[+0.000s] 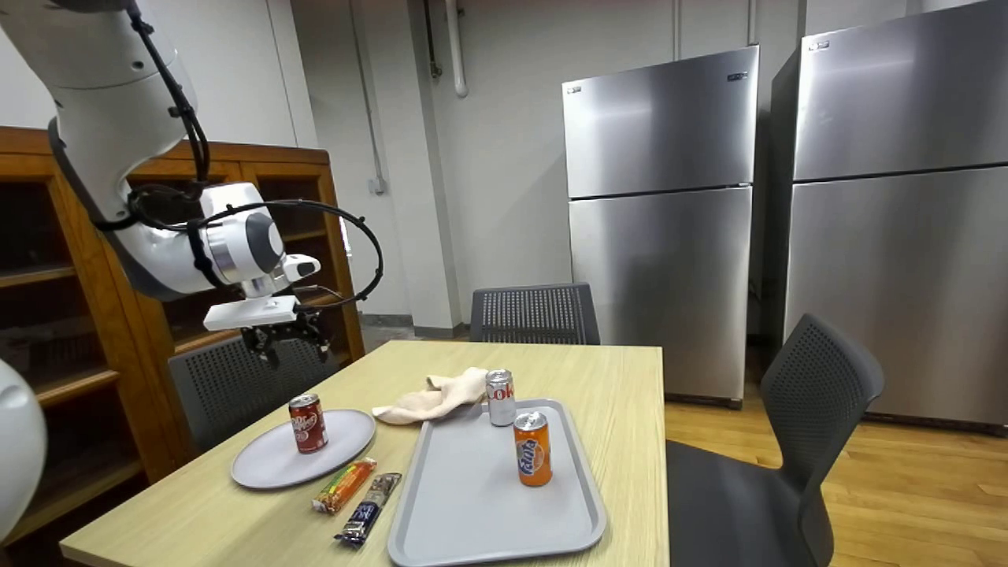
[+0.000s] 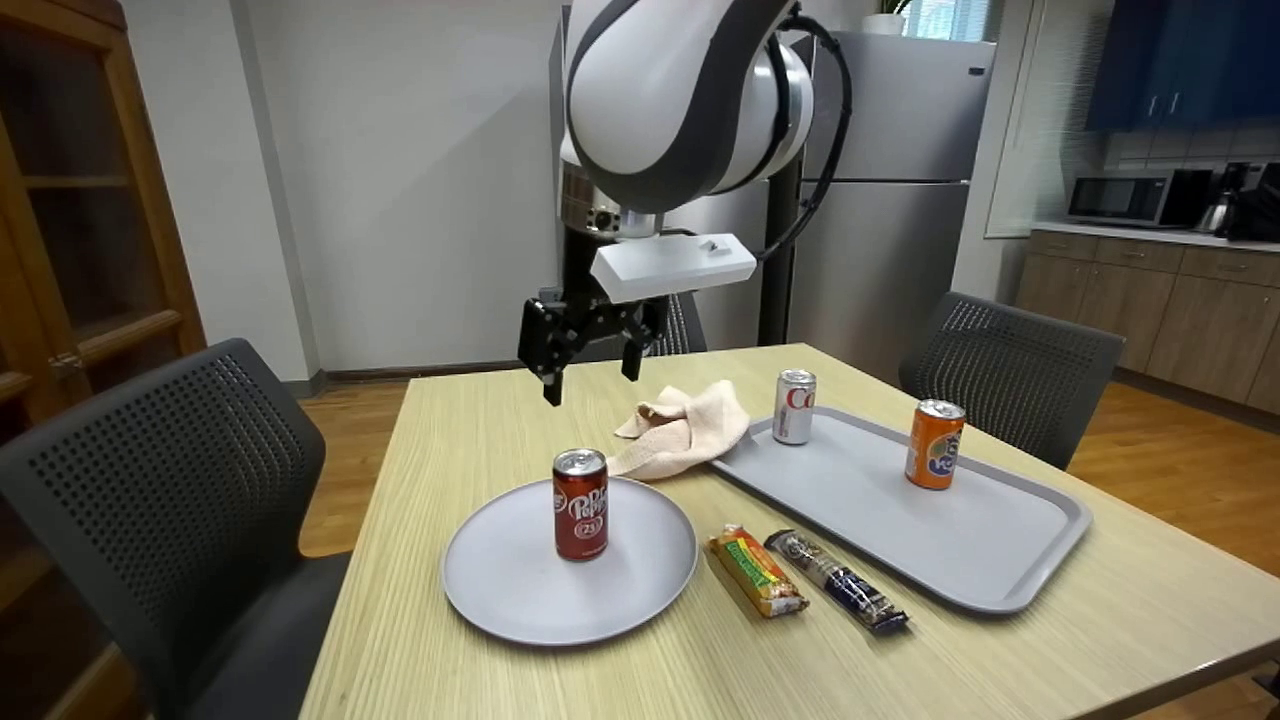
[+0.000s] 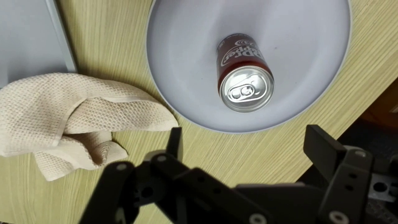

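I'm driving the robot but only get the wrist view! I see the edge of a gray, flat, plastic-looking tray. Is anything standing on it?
Observer: Yes, a silver cylindrical metal can and an orange cylindrical metal can stand on the tray.
Operator: Any snacks?
Observer: An oblong orange-wrapped bar and an oblong dark-wrapped bar lie between the tray and the round gray plate.
Operator: Is my black two-fingered gripper touching down?
Observer: No, both exterior views show it hanging above the pale wood-grained table.

This looks like a kitchen; refrigerators (image 1: 661, 272), microwave (image 2: 1118, 197) and blue cupboards (image 2: 1185, 70) show it.
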Tool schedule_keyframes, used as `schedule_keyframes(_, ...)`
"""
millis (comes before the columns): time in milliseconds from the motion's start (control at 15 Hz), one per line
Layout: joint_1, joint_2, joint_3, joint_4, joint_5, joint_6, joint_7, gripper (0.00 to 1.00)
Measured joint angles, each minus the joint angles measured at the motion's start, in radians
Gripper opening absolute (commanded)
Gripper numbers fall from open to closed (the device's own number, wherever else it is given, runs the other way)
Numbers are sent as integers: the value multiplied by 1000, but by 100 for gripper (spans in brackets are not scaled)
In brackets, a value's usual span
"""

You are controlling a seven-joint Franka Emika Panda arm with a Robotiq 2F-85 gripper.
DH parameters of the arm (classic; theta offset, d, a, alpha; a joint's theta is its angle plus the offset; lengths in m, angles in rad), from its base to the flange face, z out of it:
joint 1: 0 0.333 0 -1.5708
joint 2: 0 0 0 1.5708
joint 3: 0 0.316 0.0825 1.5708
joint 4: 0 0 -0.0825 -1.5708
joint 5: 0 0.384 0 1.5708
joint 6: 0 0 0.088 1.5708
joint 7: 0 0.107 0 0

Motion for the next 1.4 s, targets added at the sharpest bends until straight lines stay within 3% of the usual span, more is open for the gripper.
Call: schedule_keyframes(1400,18,139,21,57,-6,-64,-18,100)
